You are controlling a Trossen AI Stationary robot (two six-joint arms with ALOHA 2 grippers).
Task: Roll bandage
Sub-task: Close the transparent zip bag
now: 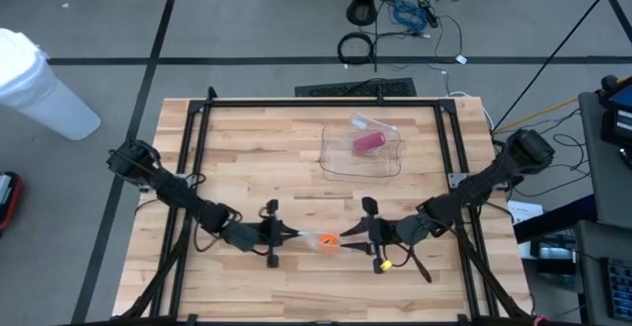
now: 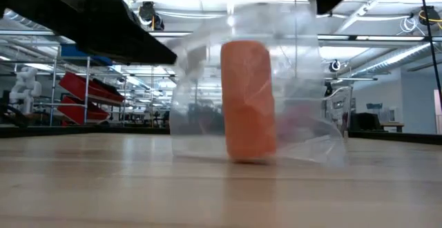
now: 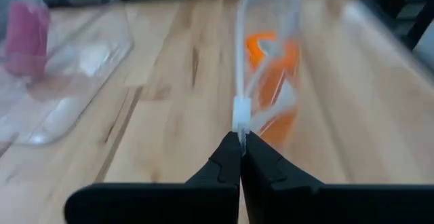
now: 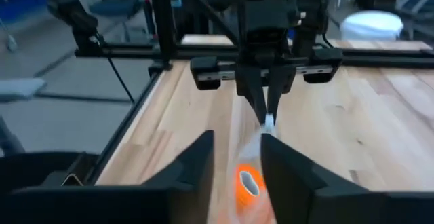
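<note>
High view: the orange bandage roll (image 1: 327, 241) sits inside a clear plastic bag (image 2: 304, 117) on the front middle of the desk (image 1: 267, 148), between both grippers. The left gripper (image 1: 294, 234) has its jaws closed on the bag's edge. The right gripper (image 1: 344, 236) has its jaws parted, one each side of the bag. A second clear bag (image 1: 361, 149) with a pink item (image 1: 369, 143) lies farther back.
</note>
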